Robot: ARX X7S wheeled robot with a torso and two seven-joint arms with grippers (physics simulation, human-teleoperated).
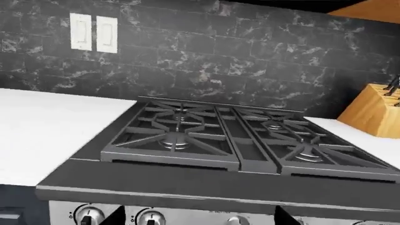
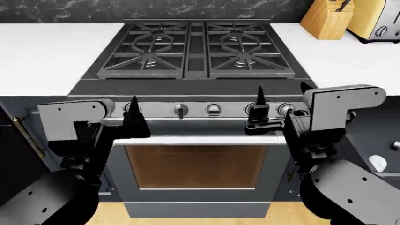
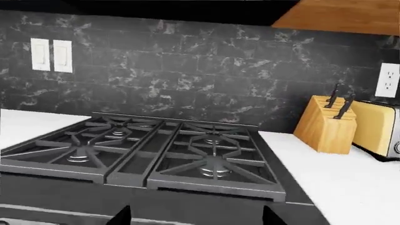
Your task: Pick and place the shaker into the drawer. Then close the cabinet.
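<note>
The range (image 2: 196, 56) fills the middle of the head view. Its black grates lie ahead of both end effectors, and its oven door (image 2: 195, 166) with a steel handle bar (image 2: 196, 140) is below them. White desk (image 2: 44, 51) runs out from the range beyond the left end effector and again beyond the right one. A dark marbled tile wall (image 3: 187, 79) stands behind.

Both arms are raised in front of the knob panel. The left end effector (image 1: 196, 216) points at the burners, and its two dark fingertips (image 1: 116, 216) stand wide apart with nothing between them. The right end effector (image 3: 196, 218) is the same, its fingertips (image 3: 120, 216) spread apart and empty.

Outboard of the right end effector and lower is a dark charcoal-blue surface (image 2: 375, 126). It looks like the open drawer, though only a part of it is in view. On it lie a white round item (image 2: 377, 162) and, at the very edge of the view, a small pale greyish item (image 2: 396, 146). This may be the shaker, but it is too small and cut off to tell.

A wooden knife block (image 3: 325, 125) stands on the desk beyond the right end effector, with a toaster (image 3: 377, 129) just beside it. A double wall switch (image 1: 93, 33) is on the tiles beyond the left end effector. A row of knobs (image 2: 181, 110) runs between the two end effectors.
</note>
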